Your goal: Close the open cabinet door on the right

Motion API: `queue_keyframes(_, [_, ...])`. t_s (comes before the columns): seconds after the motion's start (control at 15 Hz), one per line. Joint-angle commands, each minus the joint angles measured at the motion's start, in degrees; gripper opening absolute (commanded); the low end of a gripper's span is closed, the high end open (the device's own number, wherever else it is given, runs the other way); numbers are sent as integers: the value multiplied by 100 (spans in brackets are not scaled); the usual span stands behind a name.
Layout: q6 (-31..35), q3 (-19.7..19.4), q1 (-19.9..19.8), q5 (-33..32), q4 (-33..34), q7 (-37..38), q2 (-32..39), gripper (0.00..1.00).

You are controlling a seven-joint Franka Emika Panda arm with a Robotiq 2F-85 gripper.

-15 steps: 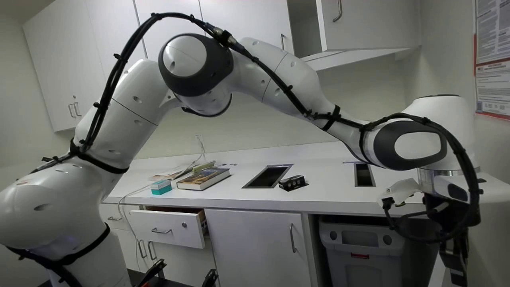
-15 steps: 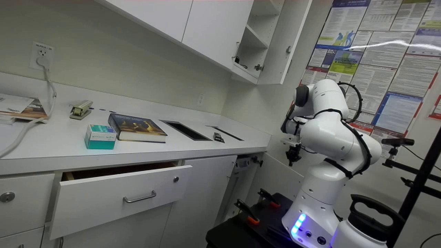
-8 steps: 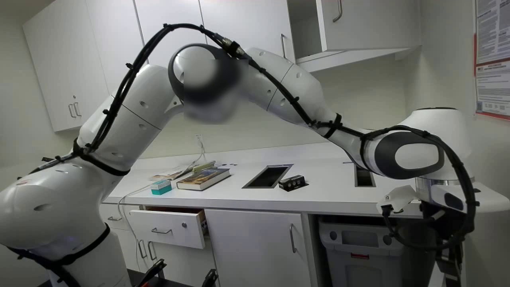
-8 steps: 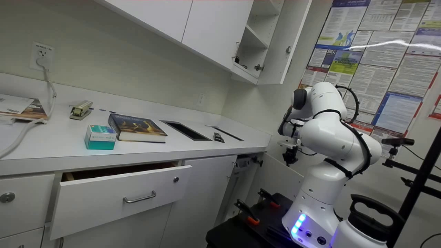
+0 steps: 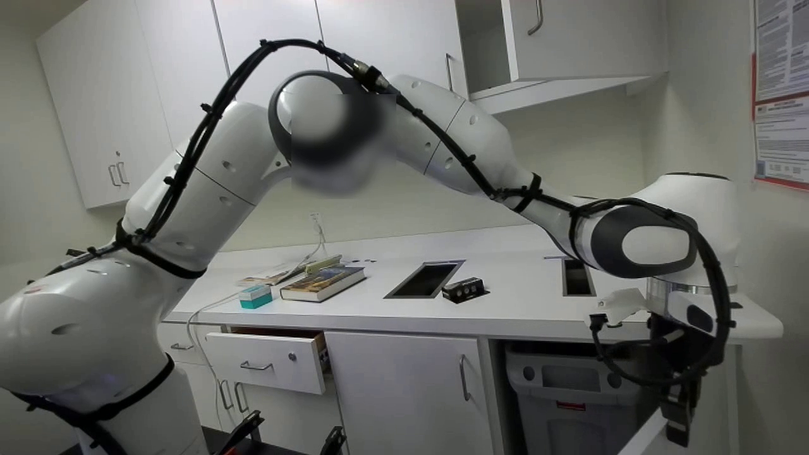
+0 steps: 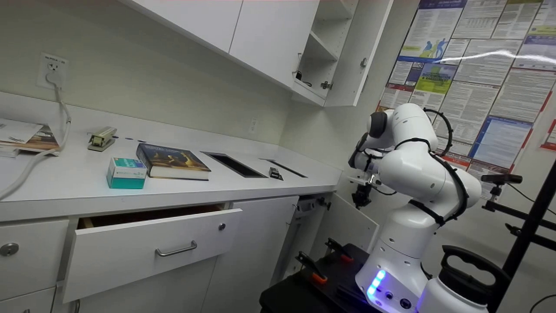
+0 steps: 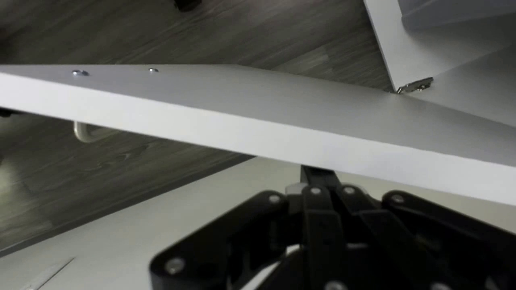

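Since half a second ago: base-cabinet door [image 7: 242, 100] swung a little toward closing, my end effector [image 7: 319, 174] travelling with it; in an exterior view both sit nearer the grey bin [image 5: 569, 388] in the uncovered cabinet [image 5: 492, 392]. Reads as the push taking effect, early in the swing. Fingers drawn together, nothing held between them. Door lies right ahead of my tips, which reach down beside its outer face; contact itself hidden by the top edge. Silver bar handle [image 7: 84, 136] off to the left of my end effector in the wrist view, hinge [image 7: 417, 85] beyond, to the right. Door stands well open, plenty of arc left. Judgement: keep pressing around that arc; tips could ride over the edge if I rise.
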Motion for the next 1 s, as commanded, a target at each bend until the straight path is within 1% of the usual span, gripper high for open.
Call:
queue_keyframes(0.0, [-299, 188, 75, 318, -284, 37, -350, 0])
queue_keyframes(0.27, [39, 254, 366, 639, -636, 416, -526, 0])
queue_keyframes(0.67, [752, 308, 1058, 1042, -1118, 1004, -726, 0])
queue_keyframes(0.8, [1151, 259, 1271, 1030, -1325, 1066, -833, 0])
queue_keyframes(0.93, [1530, 170, 1388, 970, -1653, 967, -1048, 0])
